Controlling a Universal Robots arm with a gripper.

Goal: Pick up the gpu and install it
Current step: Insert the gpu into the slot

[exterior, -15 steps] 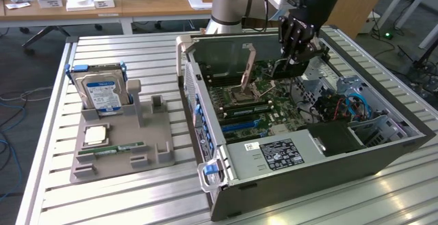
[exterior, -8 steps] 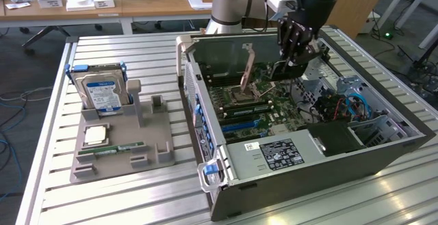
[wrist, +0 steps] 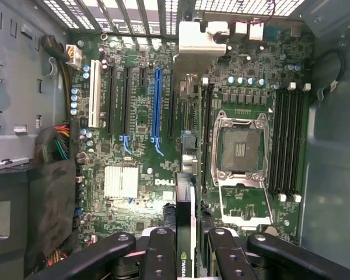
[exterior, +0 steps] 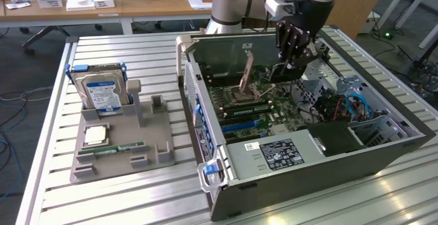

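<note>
Pincer [exterior: 291, 61] clamped on the gpu [exterior: 284, 73], holding the black card on edge inside the open computer case [exterior: 383, 153], over the green motherboard [wrist: 134, 116], between its blue slot [wrist: 158, 105] and the empty processor socket [wrist: 239, 149]. At the exterior view's left, a hard drive [exterior: 101, 91] stands in a grey holder [exterior: 157, 133] on the slatted counter [exterior: 137, 50].

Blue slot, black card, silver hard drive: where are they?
Long blue plastic slot [wrist: 157, 105]: wrist view, middle of its length.
Thin black gpu card [wrist: 185, 227]: wrist view, its narrow edge.
Boxy silver hard drive [exterior: 102, 93]: exterior view, its blue-white label.
</note>
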